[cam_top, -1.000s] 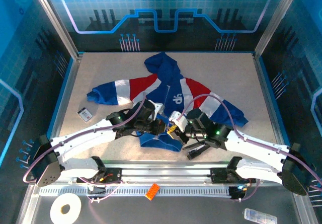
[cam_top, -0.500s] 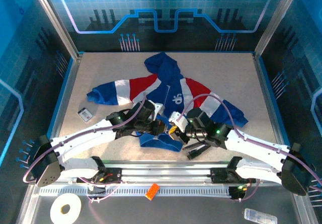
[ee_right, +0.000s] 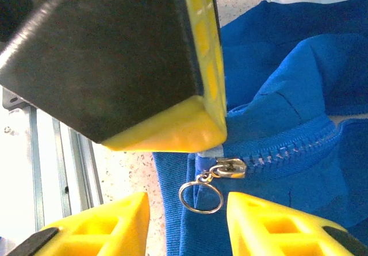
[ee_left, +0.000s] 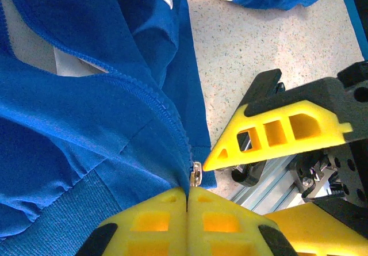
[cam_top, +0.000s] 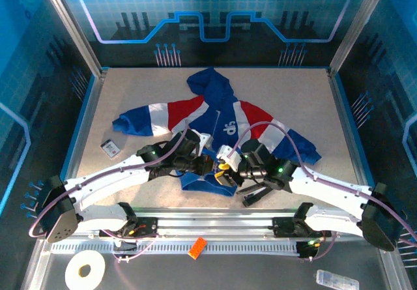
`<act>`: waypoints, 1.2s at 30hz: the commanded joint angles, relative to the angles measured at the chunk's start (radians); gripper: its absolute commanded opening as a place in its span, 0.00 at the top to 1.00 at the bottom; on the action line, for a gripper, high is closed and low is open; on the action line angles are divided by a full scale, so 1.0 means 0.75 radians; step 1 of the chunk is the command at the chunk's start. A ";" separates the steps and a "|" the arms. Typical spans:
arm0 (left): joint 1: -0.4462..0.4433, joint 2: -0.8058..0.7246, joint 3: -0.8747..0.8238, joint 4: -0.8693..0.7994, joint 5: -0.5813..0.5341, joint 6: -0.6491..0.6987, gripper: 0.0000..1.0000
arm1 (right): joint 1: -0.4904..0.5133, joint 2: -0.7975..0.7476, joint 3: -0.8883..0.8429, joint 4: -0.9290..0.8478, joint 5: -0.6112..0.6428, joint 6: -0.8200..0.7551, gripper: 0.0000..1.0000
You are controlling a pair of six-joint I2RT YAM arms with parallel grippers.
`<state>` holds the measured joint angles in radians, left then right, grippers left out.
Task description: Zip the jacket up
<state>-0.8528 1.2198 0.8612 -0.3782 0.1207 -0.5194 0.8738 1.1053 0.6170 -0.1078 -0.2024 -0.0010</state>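
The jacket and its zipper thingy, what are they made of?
The jacket looks like soft knitted cloth, maybe cotton fleece: matte blue, creased, with a ribbed hem. The zipper pull looks like shiny silver metal, with a thin wire ring.

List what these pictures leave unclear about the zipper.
- Top view: the zipper base of the jacket lies hidden under the left hand and right hand.
- Right wrist view: the left hand's finger covers the hem end beside the slider, so whether both zipper halves are engaged there cannot be told.
- Left wrist view: the shut fingertips hide most of the slider.
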 commanded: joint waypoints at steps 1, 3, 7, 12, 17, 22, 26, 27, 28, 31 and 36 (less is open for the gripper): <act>0.000 -0.029 0.002 -0.018 0.017 0.040 1.00 | -0.012 0.031 0.006 0.039 -0.007 -0.018 0.58; 0.000 -0.027 0.010 -0.021 0.018 0.042 1.00 | -0.011 0.048 0.011 0.045 -0.001 -0.021 0.57; 0.000 -0.022 0.015 -0.025 0.015 0.044 1.00 | -0.012 0.084 0.016 0.063 -0.006 -0.023 0.55; 0.001 -0.019 0.020 -0.030 0.011 0.051 1.00 | -0.012 0.094 0.018 0.062 0.013 -0.021 0.59; 0.000 -0.006 0.020 -0.039 0.005 0.062 1.00 | -0.011 0.035 0.012 0.025 0.041 -0.033 0.72; 0.000 0.004 0.023 -0.036 0.006 0.065 1.00 | -0.012 -0.021 0.002 -0.006 0.061 -0.048 0.79; 0.000 0.005 0.026 -0.037 0.005 0.068 1.00 | -0.012 -0.016 0.001 -0.008 0.067 -0.051 0.83; 0.000 0.004 0.022 -0.036 0.005 0.069 1.00 | -0.013 -0.012 0.002 -0.008 0.065 -0.051 0.85; 0.000 0.004 0.023 -0.037 0.005 0.069 1.00 | -0.013 -0.006 0.004 -0.008 0.062 -0.050 0.86; 0.000 0.000 0.017 -0.041 0.005 0.068 1.00 | -0.012 0.005 0.008 -0.009 0.059 -0.049 0.88; 0.000 -0.007 0.011 -0.042 0.009 0.069 1.00 | -0.013 0.009 0.007 -0.006 0.086 -0.042 0.88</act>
<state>-0.8528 1.2201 0.8612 -0.3923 0.1207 -0.4900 0.8738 1.1061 0.6170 -0.1047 -0.1566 -0.0273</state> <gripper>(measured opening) 0.037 0.123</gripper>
